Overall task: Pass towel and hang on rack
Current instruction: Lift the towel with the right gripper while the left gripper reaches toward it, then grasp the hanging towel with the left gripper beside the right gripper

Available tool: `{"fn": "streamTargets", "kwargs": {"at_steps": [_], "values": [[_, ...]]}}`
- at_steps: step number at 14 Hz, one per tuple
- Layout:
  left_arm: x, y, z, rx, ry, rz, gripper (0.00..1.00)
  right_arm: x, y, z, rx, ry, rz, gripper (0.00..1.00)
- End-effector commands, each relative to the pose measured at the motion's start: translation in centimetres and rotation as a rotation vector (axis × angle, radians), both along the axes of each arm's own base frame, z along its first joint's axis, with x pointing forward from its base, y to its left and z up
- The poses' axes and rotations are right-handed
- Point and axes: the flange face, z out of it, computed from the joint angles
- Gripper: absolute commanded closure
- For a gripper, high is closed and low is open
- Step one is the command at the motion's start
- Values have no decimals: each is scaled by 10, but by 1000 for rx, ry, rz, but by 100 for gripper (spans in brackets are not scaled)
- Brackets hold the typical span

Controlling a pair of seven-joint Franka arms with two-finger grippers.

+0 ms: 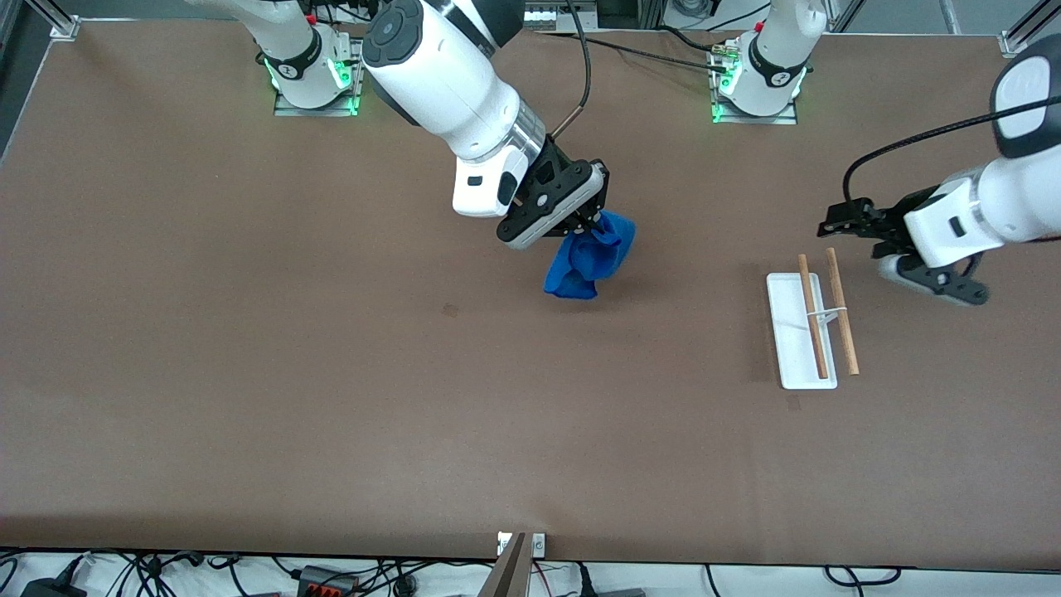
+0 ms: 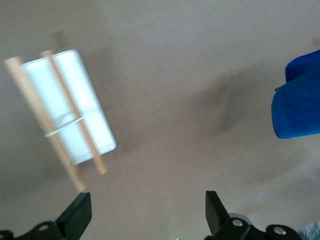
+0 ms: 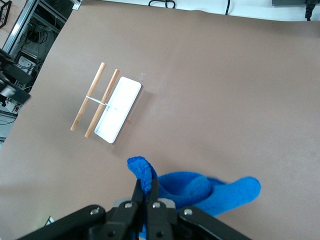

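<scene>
Our right gripper (image 1: 590,222) holds the towel (image 1: 590,259) pinched in shut jaws, over the counter (image 1: 249,373). Beside the rack, our left gripper (image 1: 899,240) moves, jaws wide and empty. We judge grasping the rack comes next, needing only the left gripper.

Even, bright overhead light; soft shadows – left wrist view motion-blurred (rack (image 2: 67,107) smeared).

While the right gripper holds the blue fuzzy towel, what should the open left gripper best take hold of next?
Probably the white rack, approached from the left arm's end of the table. The right gripper pinches the bright blue fuzzy fabric towel's upper fold, so the bottom hangs free. The left gripper is open by the white rack with wooden rods.
</scene>
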Motion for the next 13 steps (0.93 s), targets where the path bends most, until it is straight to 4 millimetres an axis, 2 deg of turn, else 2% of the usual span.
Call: {"fn": "streamTargets", "kwargs": {"at_steps": [1,4,6,8,9,10,13], "values": [[17,-13,-36,-96,4,-199,0,3,1,6,25,9,-19,100],[31,-40,-71,-323,-96,-404,0,4,0,5,22,6,-16,100],[35,-75,-100,-490,-174,-567,0,4,0,5,22,6,-16,100],[32,-107,-116,-562,-218,-606,0,4,-1,5,21,5,-17,100],[30,-133,-125,-596,-254,-680,0,4,-1,5,21,5,-17,100],[29,-149,-131,-636,-301,-744,0,4,-1,5,21,5,-17,100],[15,-170,-151,-725,-333,-812,0,5,-2,5,21,4,-17,100]]}}
